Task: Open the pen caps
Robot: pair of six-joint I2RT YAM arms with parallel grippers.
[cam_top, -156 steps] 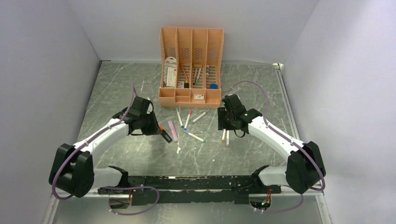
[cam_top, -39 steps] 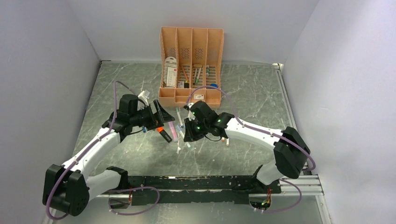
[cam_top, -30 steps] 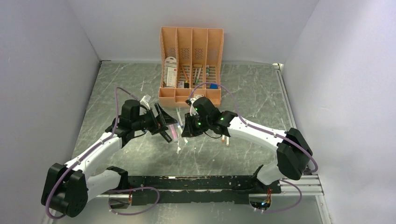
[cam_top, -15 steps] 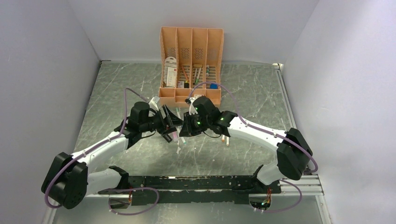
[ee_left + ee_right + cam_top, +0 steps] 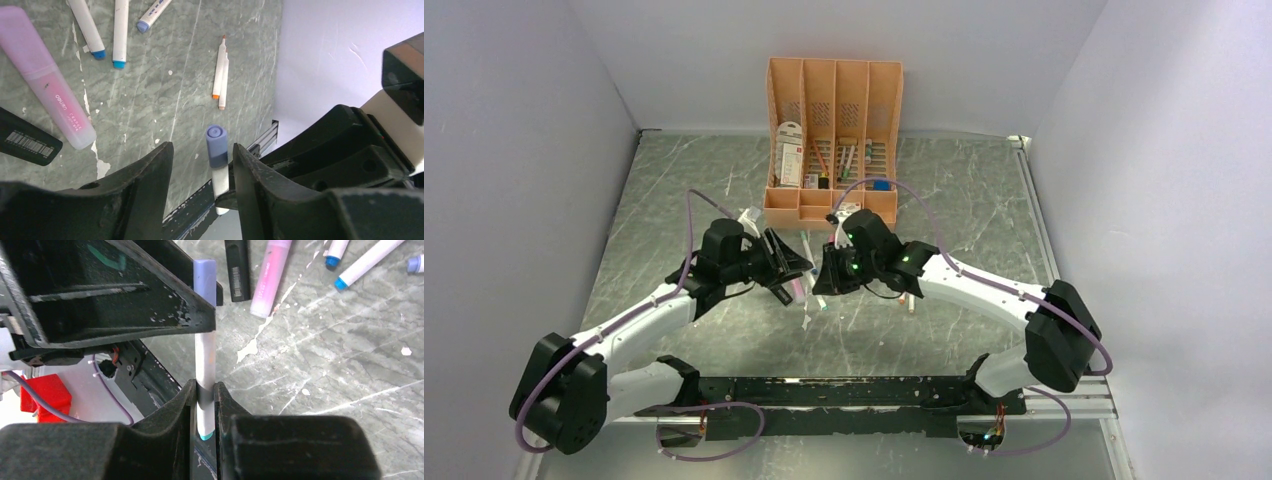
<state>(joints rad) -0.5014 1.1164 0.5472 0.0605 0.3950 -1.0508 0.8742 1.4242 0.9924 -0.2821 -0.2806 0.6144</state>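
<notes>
My right gripper (image 5: 204,390) is shut on the lower barrel of a slim white marker (image 5: 205,355) and holds it off the table. The marker's blue pen cap (image 5: 218,146) sticks out between the fingers of my left gripper (image 5: 202,150). Those jaws stand partly closed around the cap. The right finger is close beside it and a gap shows on the left. In the top view the two grippers, left (image 5: 796,266) and right (image 5: 824,272), meet nose to nose in front of the organizer. The other pen caps sit on markers lying on the table.
On the table below lie a pink highlighter (image 5: 47,82), a black highlighter (image 5: 25,142), white markers with blue caps (image 5: 117,30) and two thin orange-tipped pens (image 5: 220,75). The peach desk organizer (image 5: 832,150) stands behind. Grey walls close both sides.
My left gripper has moved right to meet the right gripper, and its jaws have narrowed from wide open around the blue cap. The right gripper has taken hold of the marker.
</notes>
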